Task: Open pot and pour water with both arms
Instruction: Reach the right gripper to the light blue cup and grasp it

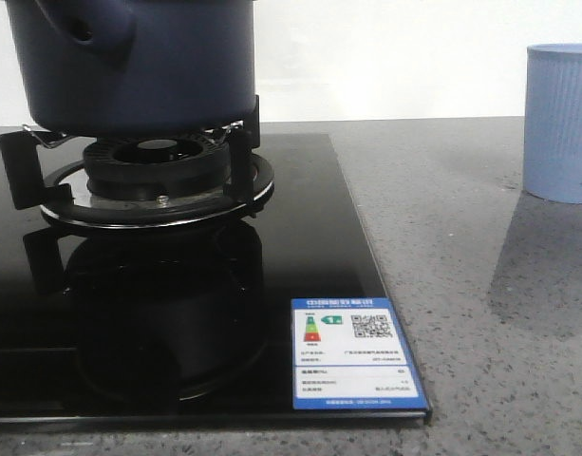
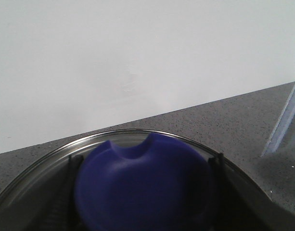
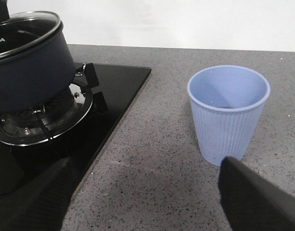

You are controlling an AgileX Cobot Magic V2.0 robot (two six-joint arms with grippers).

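My right claw point(image 3: 147, 192): wide open, both dark fingers point(image 3: 255, 197) spread apart, holding nothing and touching nothing; it hangs over the bare stone between the hob and the cup.

My left claw: its dark fingers show in its own wrist view, spread apart on either side of a blue knob. Its camera looks down on a blue knob point(image 2: 142, 185) sitting on the glass lid point(image 2: 41, 166), very close underneath.

Pot point(image 1: 129, 66): on the burner stand point(image 1: 158, 180) at the far left of the worktop, dark blue, lid on it.

Cup point(image 3: 229, 113): light blue, ribbed, upright, toward the right edge, well apart from the pot; I cannot tell whether any water lies in it.

Hob glass point(image 1: 300, 237): black, with a label point(image 1: 355, 353) at its near right corner.

Progress: I judge this the very beginning. The lid is not yet off, and the pouring is all to come.
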